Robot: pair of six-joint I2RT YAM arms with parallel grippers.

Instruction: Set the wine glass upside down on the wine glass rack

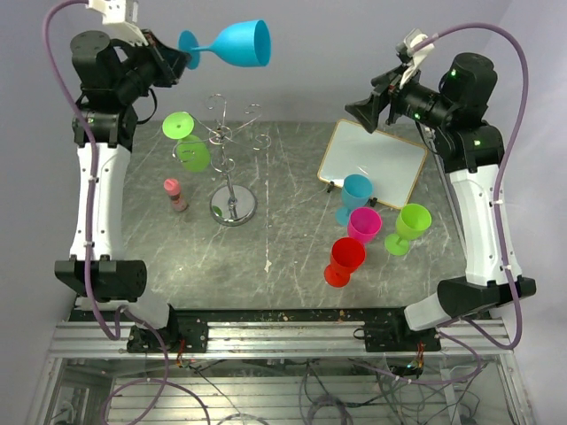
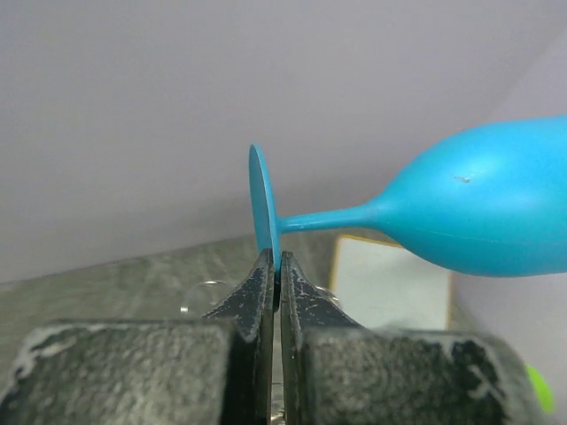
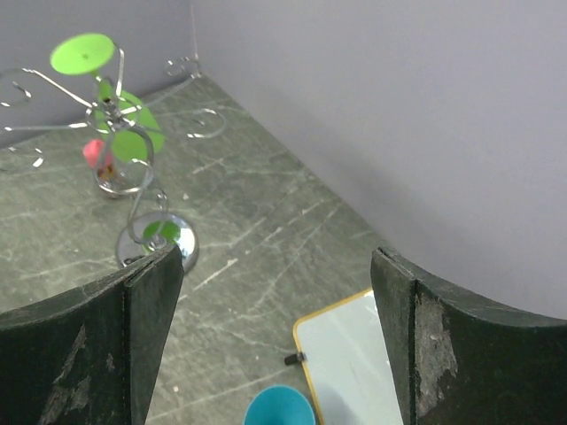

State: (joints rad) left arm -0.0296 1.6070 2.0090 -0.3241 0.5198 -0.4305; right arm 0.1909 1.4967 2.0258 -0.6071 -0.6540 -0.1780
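Observation:
My left gripper [image 1: 183,58] is shut on the round foot of a blue wine glass [image 1: 239,42] and holds it on its side, high above the rack, bowl pointing right. The left wrist view shows the jaws pinching the foot's edge [image 2: 263,212], the bowl [image 2: 496,208] to the right. The silver wire wine glass rack [image 1: 232,150] stands on its round base [image 1: 234,209]; a green wine glass [image 1: 188,142] hangs upside down on its left arm. The rack [image 3: 133,159] also shows in the right wrist view. My right gripper [image 1: 365,113] is open and empty, raised above the whiteboard.
A small whiteboard [image 1: 372,161] lies at the back right. In front of it stand a teal glass [image 1: 354,197], a pink glass [image 1: 364,224], a red glass [image 1: 342,261] and a green glass [image 1: 409,227]. A small pink-capped bottle [image 1: 174,194] stands left of the rack base.

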